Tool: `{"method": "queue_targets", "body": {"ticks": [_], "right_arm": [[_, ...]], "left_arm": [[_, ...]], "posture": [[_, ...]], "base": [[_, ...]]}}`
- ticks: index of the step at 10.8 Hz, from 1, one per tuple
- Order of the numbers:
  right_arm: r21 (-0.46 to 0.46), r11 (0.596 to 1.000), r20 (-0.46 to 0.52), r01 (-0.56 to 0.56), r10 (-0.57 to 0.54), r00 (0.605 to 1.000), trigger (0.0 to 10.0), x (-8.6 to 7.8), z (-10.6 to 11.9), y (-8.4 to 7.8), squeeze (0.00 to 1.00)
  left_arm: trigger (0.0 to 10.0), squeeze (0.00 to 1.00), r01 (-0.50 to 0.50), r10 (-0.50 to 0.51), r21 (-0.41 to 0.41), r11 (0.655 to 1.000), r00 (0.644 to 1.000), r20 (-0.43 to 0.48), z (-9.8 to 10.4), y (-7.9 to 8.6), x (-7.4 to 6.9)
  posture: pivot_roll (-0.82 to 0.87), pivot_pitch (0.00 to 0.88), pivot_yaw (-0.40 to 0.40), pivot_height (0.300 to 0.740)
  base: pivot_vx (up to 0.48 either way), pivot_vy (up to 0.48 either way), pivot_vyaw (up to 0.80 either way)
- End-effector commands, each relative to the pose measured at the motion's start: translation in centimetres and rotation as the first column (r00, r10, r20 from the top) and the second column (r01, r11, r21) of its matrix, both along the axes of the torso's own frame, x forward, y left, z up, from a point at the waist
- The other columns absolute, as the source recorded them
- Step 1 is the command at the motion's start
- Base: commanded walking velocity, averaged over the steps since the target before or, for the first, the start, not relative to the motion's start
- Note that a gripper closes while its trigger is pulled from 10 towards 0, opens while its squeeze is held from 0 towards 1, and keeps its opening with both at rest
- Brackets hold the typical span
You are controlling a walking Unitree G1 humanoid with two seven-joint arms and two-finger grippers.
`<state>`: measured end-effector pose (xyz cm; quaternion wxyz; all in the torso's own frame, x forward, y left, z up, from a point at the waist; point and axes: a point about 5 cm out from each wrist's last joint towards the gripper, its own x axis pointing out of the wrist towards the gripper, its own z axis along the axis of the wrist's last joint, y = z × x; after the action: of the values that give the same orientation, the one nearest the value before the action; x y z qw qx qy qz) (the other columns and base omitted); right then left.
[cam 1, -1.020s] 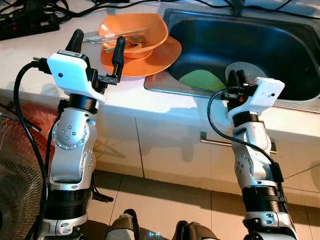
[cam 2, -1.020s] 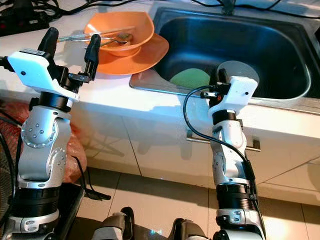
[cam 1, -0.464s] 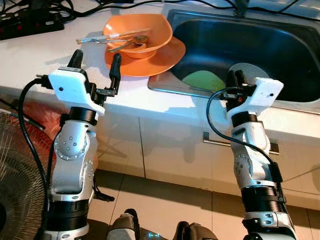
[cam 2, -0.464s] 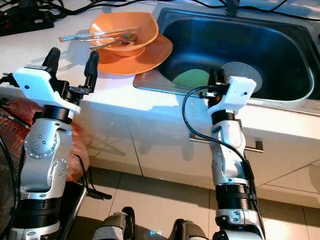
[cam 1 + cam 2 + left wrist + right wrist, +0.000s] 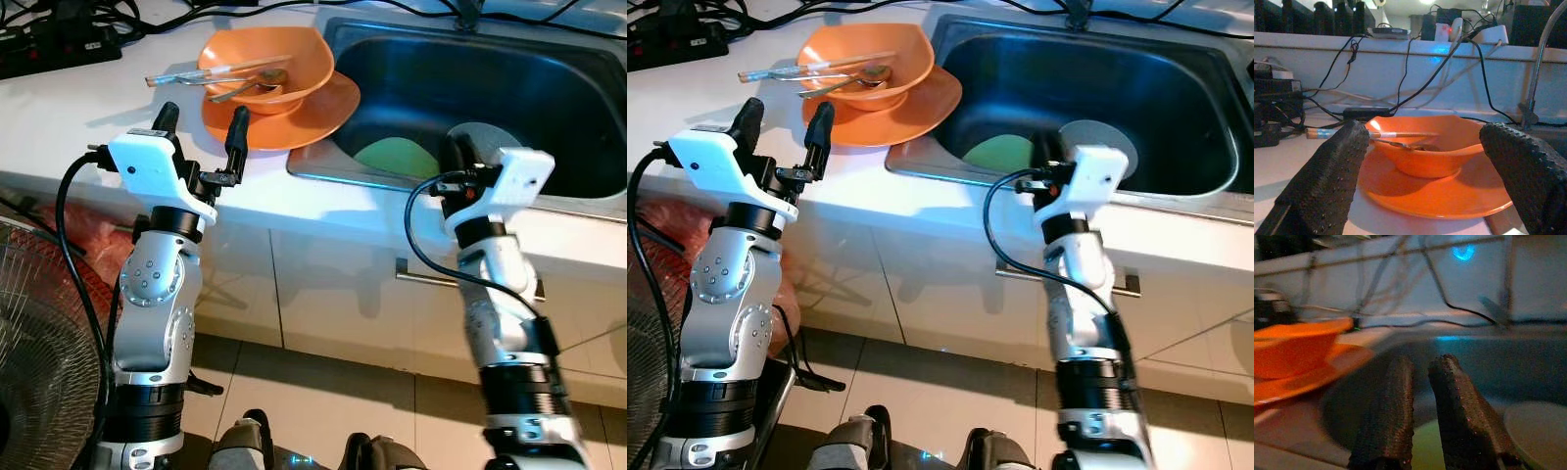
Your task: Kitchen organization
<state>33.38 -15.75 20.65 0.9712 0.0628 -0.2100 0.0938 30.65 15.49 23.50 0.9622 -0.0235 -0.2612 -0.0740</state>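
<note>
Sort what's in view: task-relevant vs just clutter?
Job:
orange bowl
orange plate
chopsticks
spoon
green plate
grey plate
sink
left gripper, jaws open

Clutter:
power strip
cables
fan

Both eye views look steeply down from the head onto the white counter (image 5: pixel 88 98) and steel sink (image 5: pixel 549 88), sharing nearly the whole scene; the right eye sits slightly to the side, so everything shifts toward nine o'clock. The left wrist view looks low and level along the counter, close to the orange bowl (image 5: pixel 1425 144) at twelve o'clock. The right wrist view, dim and blurred, faces across the sink, that bowl at nine o'clock.
</note>
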Motion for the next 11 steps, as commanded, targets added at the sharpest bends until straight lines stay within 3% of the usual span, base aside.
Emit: {"method": "queue_targets", "body": {"ticks": [1, 3, 5, 8, 11], "right_arm": [[-0.015, 1.0, 0.026, -0.027, 0.027, 0.999, 10.0, -0.1, 0.8, -0.2, 0.0], [-0.051, 0.993, 0.049, -0.11, 0.112, 0.992, 10.0, -0.4, 2.1, -1.2, 0.0], [-0.112, 0.959, 0.047, -0.259, 0.265, 0.963, 10.0, -1.4, 2.3, -0.3, 0.0], [-0.124, 0.912, 0.01, -0.392, 0.396, 0.918, 10.0, -2.4, 1.5, 0.9, 0.0], [-0.119, 0.891, 0.002, -0.438, 0.441, 0.897, 10.0, -2.9, 1.4, 1.3, 0.0]], "left_arm": [[10.0, 0.0, 0.012, -0.012, -0.003, 1.0, 1.0, -0.015, -0.1, -0.1, 0.1], [10.0, 0.0, 0.009, -0.01, -0.026, 1.0, 1.0, -0.025, -0.4, 0.0, 0.1], [10.0, 0.0, 0.02, -0.021, -0.04, 0.999, 0.999, -0.039, -0.9, -0.4, 0.3], [10.0, 0.0, 0.039, -0.041, -0.067, 0.997, 0.999, -0.034, -0.6, -0.8, 1.4], [10.0, 0.0, 0.013, -0.016, -0.112, 0.994, 1.0, -0.022, 0.0, -0.9, 2.9]], "posture": [[0.03, 0.201, -0.003, 0.74], [0.03, 0.2, -0.004, 0.74], [0.02, 0.196, -0.003, 0.74], [0.01, 0.173, 0.007, 0.74], [0.0, 0.152, 0.007, 0.74]], "base": [[0.0, 0.0, 0.0], [0.0, 0.0, 0.0], [0.0, 0.0, 0.0], [0.0, 0.0, 0.0], [0.0, 0.0, 0.0]]}}
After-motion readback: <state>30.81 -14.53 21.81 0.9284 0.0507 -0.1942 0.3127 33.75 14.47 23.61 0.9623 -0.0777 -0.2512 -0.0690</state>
